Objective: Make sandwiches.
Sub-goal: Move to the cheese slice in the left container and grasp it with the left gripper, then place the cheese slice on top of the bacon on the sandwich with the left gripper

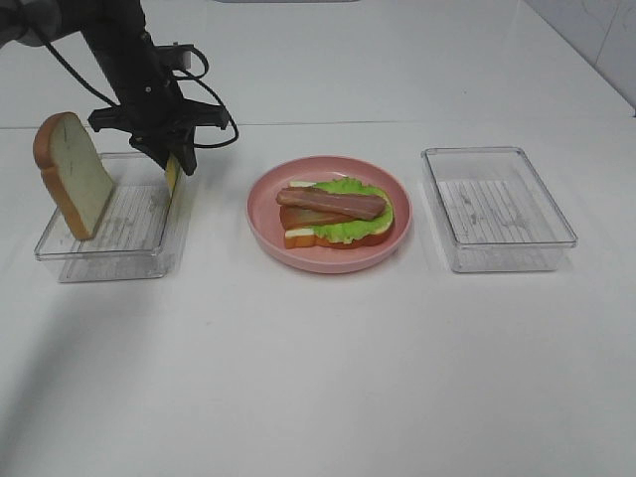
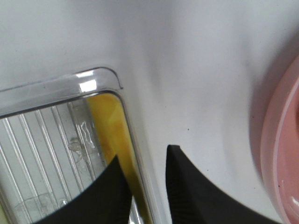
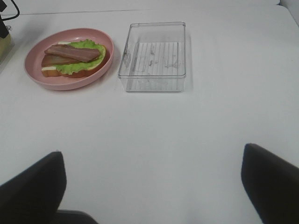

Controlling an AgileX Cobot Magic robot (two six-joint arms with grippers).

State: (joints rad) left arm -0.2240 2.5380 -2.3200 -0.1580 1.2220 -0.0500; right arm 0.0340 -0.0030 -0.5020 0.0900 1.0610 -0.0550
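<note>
Left gripper point(image 1: 177, 164) narrow, jaws straddling upright cheese point(image 2: 110, 123) at tray point(image 2: 56, 91) wall left of plate point(image 1: 328, 262); grip unclear. Sandwich stack point(image 1: 336, 214) on plate, well apart from it. Right gripper point(image 3: 152, 150) wide, empty.

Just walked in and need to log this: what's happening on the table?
The left pincer straddles the yellow cheese slice standing against the left tray's wall; whether it grips is unclear. A bread slice leans in the same tray. The pink plate holds bread, lettuce and meat strips. The right pincer hangs open, holding nothing.
</note>
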